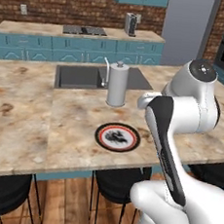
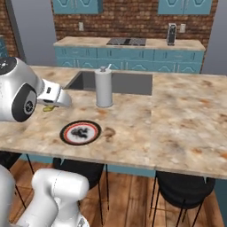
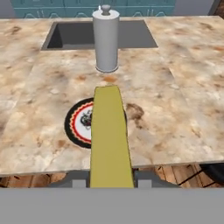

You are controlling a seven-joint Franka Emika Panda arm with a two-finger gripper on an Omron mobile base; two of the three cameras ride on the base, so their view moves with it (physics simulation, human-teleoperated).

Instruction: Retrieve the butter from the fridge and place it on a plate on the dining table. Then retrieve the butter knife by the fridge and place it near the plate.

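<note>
Both fingers (image 3: 78,181) pinch the butter (image 3: 109,135), which juts forward over the plate (image 3: 76,124).

Home kitchen, brick wall (image 1: 86,6), teal cabinets (image 1: 67,48), stovetop (image 1: 84,30), marbled island (image 1: 19,124) with inset sink (image 1: 78,76)

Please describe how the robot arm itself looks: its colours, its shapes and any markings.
The arm is glossy white, built of rounded, tube-like links with bulbous joints. A long black panel runs along one link, and round dark grey caps close the joint ends. One cap shows a small pale emblem, unreadable. The hand section near the gripper is a white block. No loose cables show.
</note>
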